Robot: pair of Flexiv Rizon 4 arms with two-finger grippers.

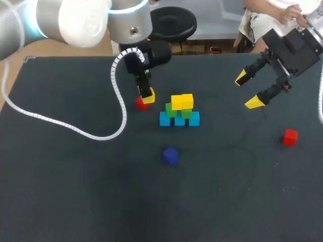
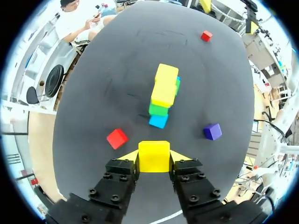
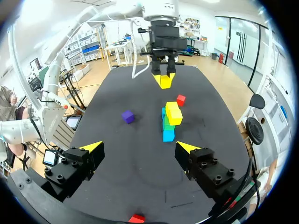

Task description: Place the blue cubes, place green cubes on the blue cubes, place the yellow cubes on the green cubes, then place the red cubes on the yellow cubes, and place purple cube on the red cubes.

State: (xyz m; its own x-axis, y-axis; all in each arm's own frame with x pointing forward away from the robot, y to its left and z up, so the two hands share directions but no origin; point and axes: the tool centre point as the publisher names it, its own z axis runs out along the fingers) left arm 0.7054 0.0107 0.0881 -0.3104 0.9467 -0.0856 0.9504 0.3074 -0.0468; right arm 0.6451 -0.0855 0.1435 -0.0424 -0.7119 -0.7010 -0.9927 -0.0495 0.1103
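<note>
My left gripper [image 1: 146, 93] is shut on a yellow cube [image 2: 153, 156], held well above the table to the left of the stack [image 1: 179, 111]. A red cube [image 1: 141, 103] lies below it. The stack has three blue cubes [image 1: 179, 120] at the bottom, two green cubes [image 1: 171, 110] on them, and two yellow cubes [image 1: 182, 101] on top. My right gripper [image 1: 250, 89] hangs open and empty, high at the right. A second red cube [image 1: 289, 137] lies at the right, below that gripper. The purple cube [image 1: 170, 155] sits alone in front of the stack.
The dark table mat [image 1: 75, 191] is bare across the front and left. My left arm's white coiled cable [image 1: 60, 123] trails over the left half. In the right wrist view the stack [image 3: 170, 119] stands ahead, between my two grippers.
</note>
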